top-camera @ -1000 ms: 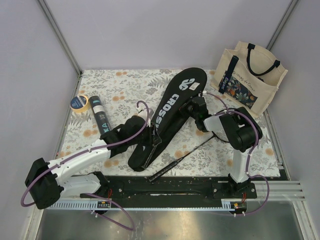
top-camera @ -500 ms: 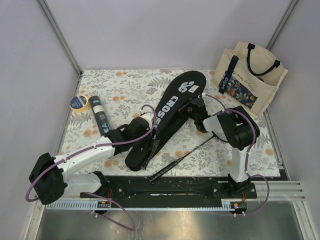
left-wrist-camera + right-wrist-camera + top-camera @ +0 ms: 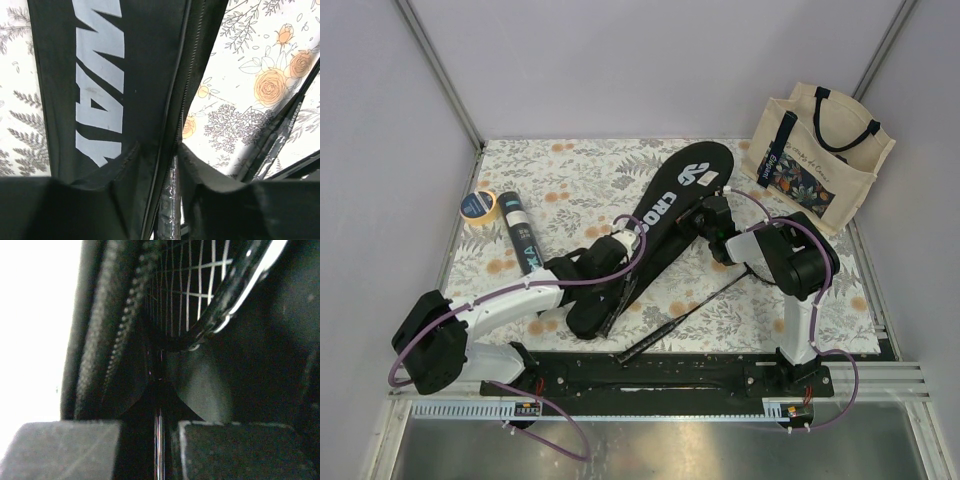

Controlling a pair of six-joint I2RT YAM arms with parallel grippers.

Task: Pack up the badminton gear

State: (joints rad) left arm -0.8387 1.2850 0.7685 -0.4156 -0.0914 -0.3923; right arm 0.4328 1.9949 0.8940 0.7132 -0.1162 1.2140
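Note:
The long black bag (image 3: 665, 215) marked "CROSSWAY" lies slantwise on the flowered mat. My left gripper (image 3: 623, 248) sits over its near half. In the left wrist view the left gripper (image 3: 157, 152) stands open astride the bag's zip edge (image 3: 182, 100) and a glossy racket handle (image 3: 172, 200). My right gripper (image 3: 706, 216) is at the bag's right edge. In the right wrist view the right gripper (image 3: 150, 427) is shut on a thin racket shaft (image 3: 159, 450), with the strung racket head (image 3: 200, 285) inside the bag. A second racket (image 3: 665, 330) lies on the mat. The black tube (image 3: 521, 240) lies at the left.
A yellow-rimmed tape roll (image 3: 478, 205) lies beside the tube. A cream tote bag (image 3: 820, 155) stands at the back right corner. The arms' black base rail (image 3: 650, 375) runs along the near edge, and grey walls close in the mat.
My left gripper has come down toward the bag, and its jaws have narrowed a little. The bag's near end has swung a little left. The right gripper has hardly moved.

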